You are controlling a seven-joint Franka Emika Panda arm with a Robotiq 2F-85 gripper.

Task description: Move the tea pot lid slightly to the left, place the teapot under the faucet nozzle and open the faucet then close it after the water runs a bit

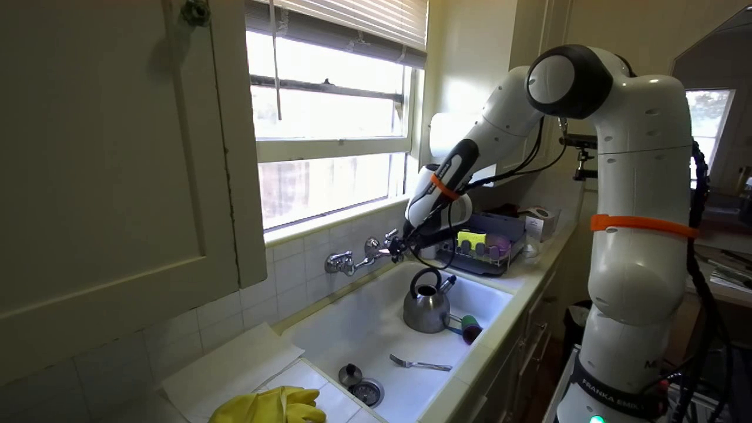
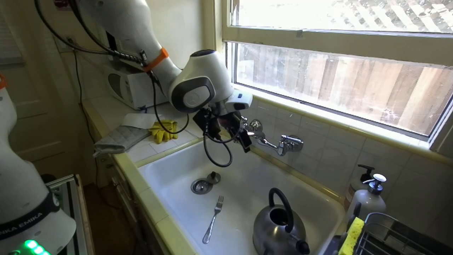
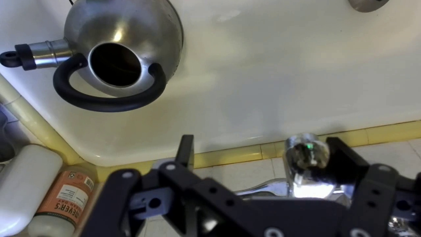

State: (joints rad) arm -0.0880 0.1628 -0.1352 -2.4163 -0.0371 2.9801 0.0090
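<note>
- While the black two-fingered pincer [image 3: 261,144] stands wide with nothing gripped, the short chrome faucet nozzle [image 3: 306,159] shows between its fingers, nearer the right finger [image 3: 345,158] in the wrist view.
- Nozzle axis: juts from the white tiled wall [image 2: 329,152] out toward the white sink [image 3: 263,75].
- Squat shiny grey metal teapot [image 3: 121,29] with black arched handle [image 3: 108,104]: upright, lidless, in the sink; left of the pincer in the wrist view, well apart, seemingly not under the nozzle.
- Judged next: nozzle probably has to swing toward the teapot, or the chrome two-handled faucet [image 1: 351,265] gets turned on. Single white arm [image 1: 628,176], so no choice of hand.
- Small dark grey round metal lid [image 1: 351,374]: in the sink beside the round metal drain [image 1: 368,392].
- Unclear: finger-to-nozzle contact, can't tell. Pincer masks part of the faucet in both exterior views; base of the teapot [image 2: 277,233] cut off in an exterior view.
</note>
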